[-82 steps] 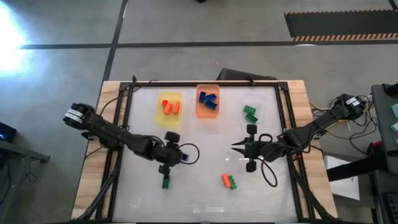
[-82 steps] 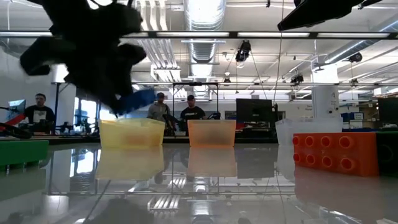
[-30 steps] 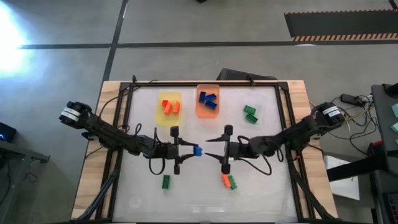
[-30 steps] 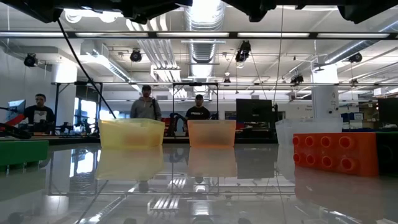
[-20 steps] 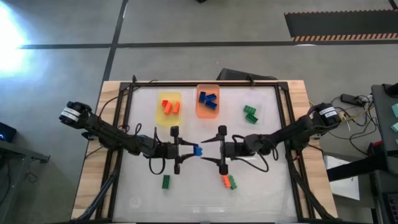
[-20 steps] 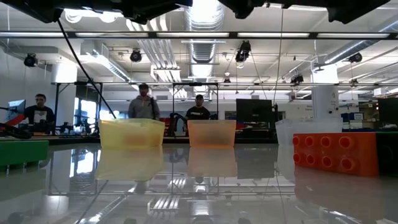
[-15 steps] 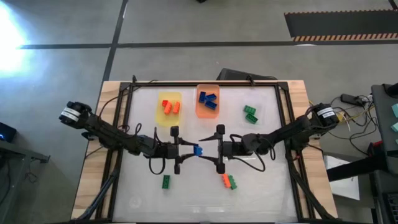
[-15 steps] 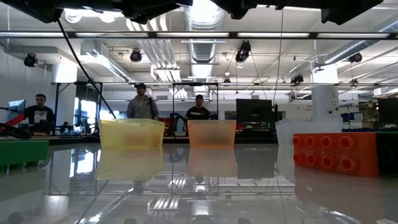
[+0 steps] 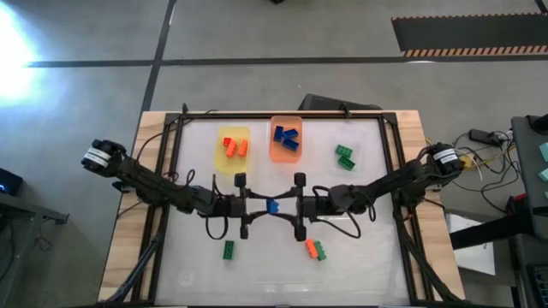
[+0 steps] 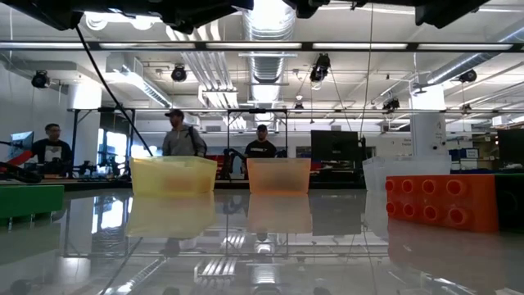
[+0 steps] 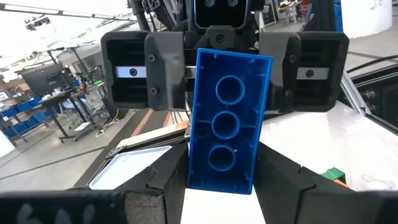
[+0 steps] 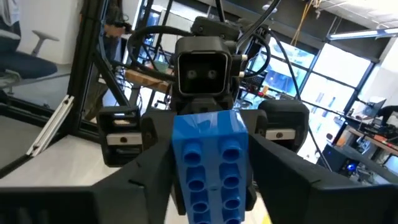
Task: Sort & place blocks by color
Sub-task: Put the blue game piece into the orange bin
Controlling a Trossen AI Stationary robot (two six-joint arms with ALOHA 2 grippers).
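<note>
Mid-air handover above table centre: small blue studded plastic brick [image 9: 272, 206] clamped in left gripper [image 9: 261, 206], right gripper [image 9: 283, 206] spread wide around its far end; release before right closes likely drops it off the orange tray [image 9: 286, 152].

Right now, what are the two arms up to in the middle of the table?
They are passing a blue block between them in mid-air. The left hand is shut on it, and the right hand has its fingers around the other end; whether it grips yet is unclear. Orange blocks lie in the yellow tray, blue ones in the orange tray. A green block and an orange-green pair sit loose on the table.
</note>
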